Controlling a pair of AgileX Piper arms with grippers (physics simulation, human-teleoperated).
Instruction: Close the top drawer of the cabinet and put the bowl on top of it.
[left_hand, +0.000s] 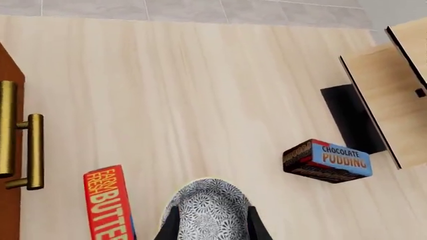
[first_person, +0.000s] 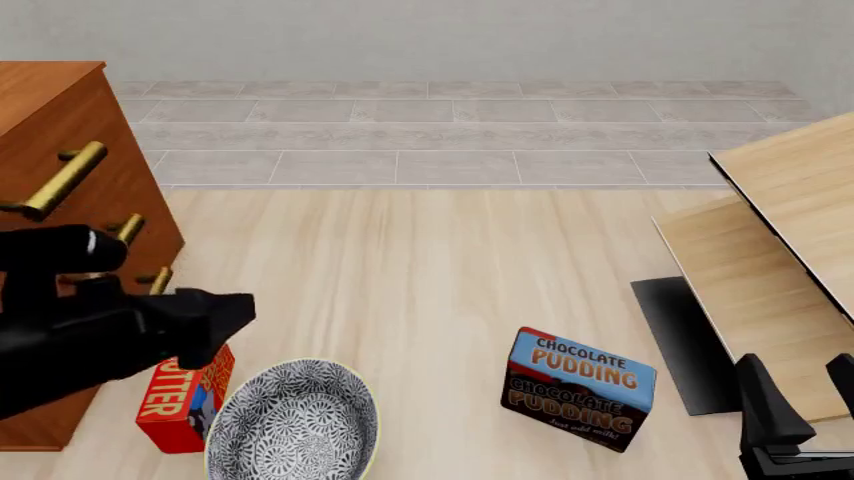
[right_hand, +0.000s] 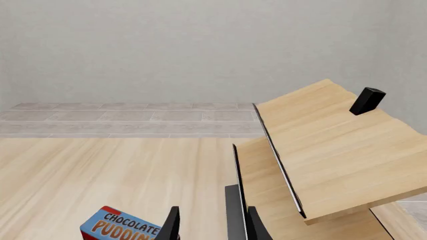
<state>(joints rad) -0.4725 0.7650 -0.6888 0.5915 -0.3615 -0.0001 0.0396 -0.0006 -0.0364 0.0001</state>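
With its fingers apart over the bowl (first_person: 294, 420) near the table's (first_person: 441, 270) front edge, the left gripper (left_hand: 211, 222) could clip the rim or nudge the butter box (first_person: 180, 395) just beside it, beside the cabinet (first_person: 67, 130), if it closes off-centre.

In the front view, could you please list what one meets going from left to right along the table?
Cabinet → butter box → bowl → chocolate pudding box → pale wood furniture.
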